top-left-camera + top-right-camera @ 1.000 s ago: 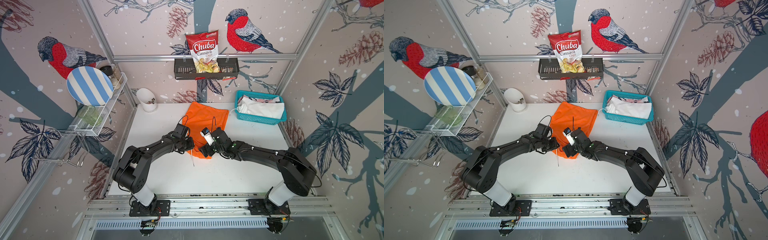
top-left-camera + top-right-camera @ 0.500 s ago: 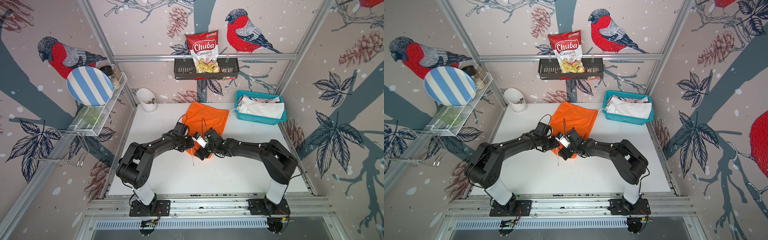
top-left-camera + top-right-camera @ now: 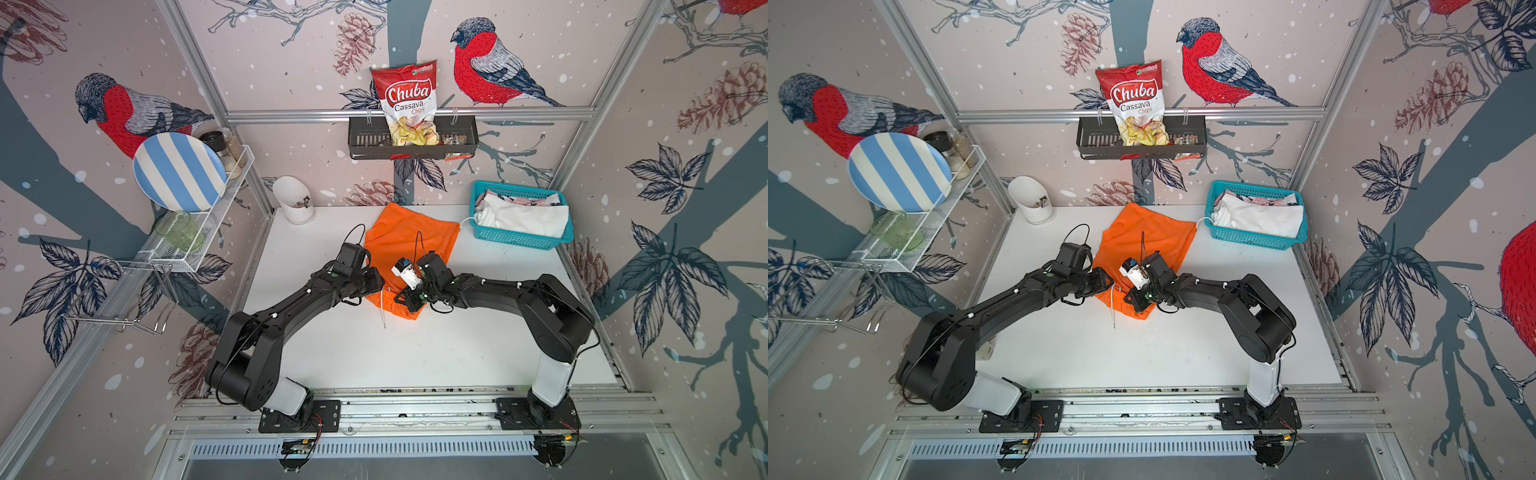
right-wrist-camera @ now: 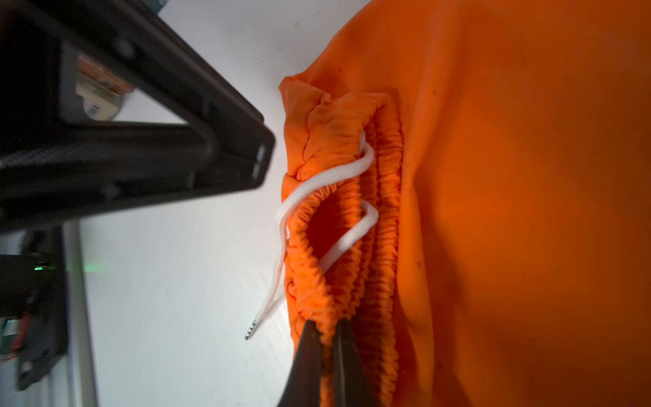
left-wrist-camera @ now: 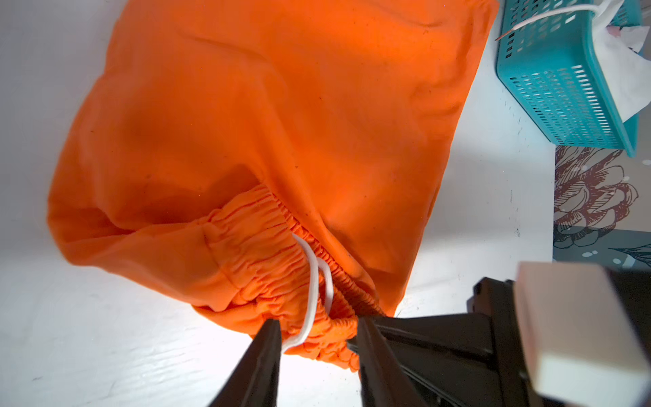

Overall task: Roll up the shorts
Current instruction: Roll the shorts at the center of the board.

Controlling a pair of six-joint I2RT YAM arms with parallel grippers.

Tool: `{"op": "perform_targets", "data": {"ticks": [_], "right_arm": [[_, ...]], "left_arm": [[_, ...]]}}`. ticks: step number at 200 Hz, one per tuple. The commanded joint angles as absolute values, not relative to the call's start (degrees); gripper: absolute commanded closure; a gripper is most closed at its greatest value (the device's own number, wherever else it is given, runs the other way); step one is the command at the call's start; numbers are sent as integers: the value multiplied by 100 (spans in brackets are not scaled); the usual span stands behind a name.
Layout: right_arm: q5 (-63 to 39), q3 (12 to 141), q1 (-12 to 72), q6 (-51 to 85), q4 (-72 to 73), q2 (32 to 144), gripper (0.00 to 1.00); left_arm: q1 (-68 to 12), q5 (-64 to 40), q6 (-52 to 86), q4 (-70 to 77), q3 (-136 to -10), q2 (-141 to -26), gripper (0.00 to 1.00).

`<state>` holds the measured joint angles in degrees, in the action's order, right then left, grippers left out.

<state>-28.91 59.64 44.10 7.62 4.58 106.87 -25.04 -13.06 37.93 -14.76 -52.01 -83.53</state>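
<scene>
While the orange shorts (image 3: pixel 409 241) lie flat on the white surface (image 3: pixel 415 357), their length runs away from the robot. The gathered waistband (image 5: pixel 267 246) is nearest it, bunched into what looks like a first fold. Jaws on the right arm (image 3: pixel 490 291) are pinched tight on that waistband. Those on the left arm (image 3: pixel 299 299) stand apart, straddling it and the drawstring (image 4: pixel 327 176) close alongside. Rolling would head toward the hems, where the teal basket (image 3: pixel 519 243) sits just beside the far corner.
</scene>
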Motion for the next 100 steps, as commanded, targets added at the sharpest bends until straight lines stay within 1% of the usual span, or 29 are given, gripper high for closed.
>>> {"op": "perform_targets", "data": {"ticks": [1, 15, 29, 43, 54, 61, 100], "right_arm": [[-4590, 5796, 4368, 1969, 1203, 10876, 100], [-5041, 5670, 4385, 2575, 1739, 11108, 100], [-5070, 5499, 4324, 3231, 2307, 11341, 100], [-5063, 5301, 4167, 3955, 2949, 11630, 100], [-4967, 5207, 4086, 4355, 3239, 11845, 100], [-4892, 5194, 4061, 4452, 3290, 11955, 100], [-4721, 5095, 4084, 4392, 3102, 12112, 100]], "left_arm": [[-2487, -1049, 3821, -1887, -4978, -8020, 60], [-2490, -932, 3928, -1948, -4681, -7743, 60], [-2487, -776, 4031, -1995, -4364, -7478, 58], [-2487, -730, 4118, -1968, -4062, -7282, 52], [-2487, -791, 4167, -1843, -3859, -7199, 46], [-2492, -871, 4198, -1711, -3744, -7191, 42], [-2487, -1193, 4332, -1133, -3595, -7658, 31]]}}
